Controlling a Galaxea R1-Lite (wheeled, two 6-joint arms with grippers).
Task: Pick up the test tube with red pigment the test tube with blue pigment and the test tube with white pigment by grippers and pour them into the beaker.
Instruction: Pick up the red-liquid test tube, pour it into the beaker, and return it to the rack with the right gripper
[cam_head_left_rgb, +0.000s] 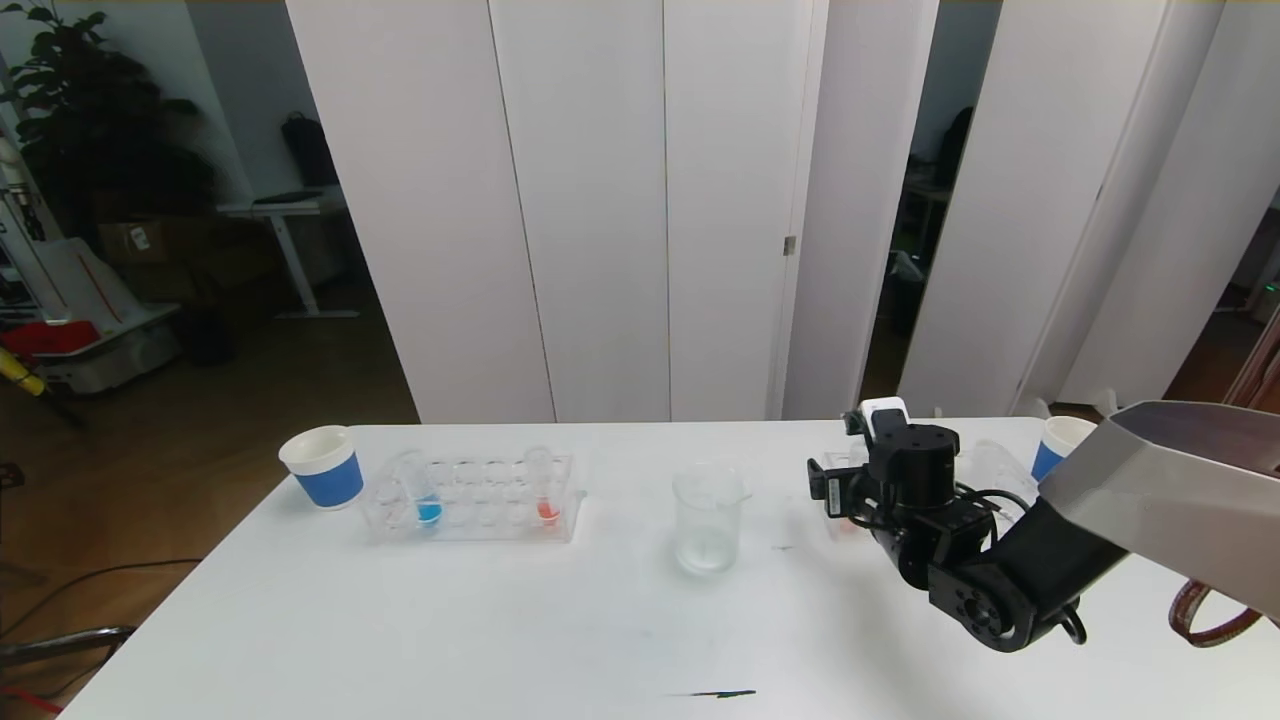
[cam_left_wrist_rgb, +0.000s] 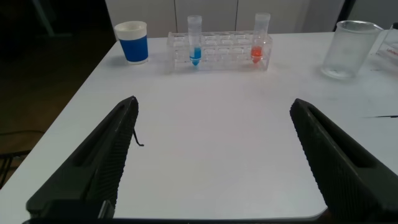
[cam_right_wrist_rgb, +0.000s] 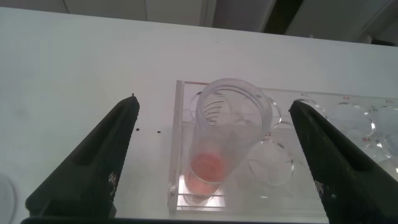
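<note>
1. the right gripper (cam_right_wrist_rgb: 211, 155) hangs over a second clear rack (cam_right_wrist_rgb: 261, 186) at the table's right side, jaws spread wide to either side of a tube with red-orange liquid (cam_right_wrist_rgb: 221, 143) standing in it, gripping nothing.
2. the left gripper (cam_left_wrist_rgb: 211, 162) is out of the head view; its own camera shows its jaws wide apart and empty above bare table (cam_left_wrist_rgb: 211, 124), well short of the left rack (cam_head_left_rgb: 470, 497).
3. the test tube with blue pigment (cam_head_left_rgb: 425, 490) and another red-orange tube (cam_head_left_rgb: 542, 487) stand upright in that left rack; the beaker (cam_head_left_rgb: 708, 522) sits between the two racks. no white tube is visible.
4. these tubes look light, rigid, smooth and breakable; i would pinch the upper wall below the rim, gently, and keep it upright.
5. only the right wrist view shows the tube centred between the jaws; the head view hides it behind the arm.
</note>
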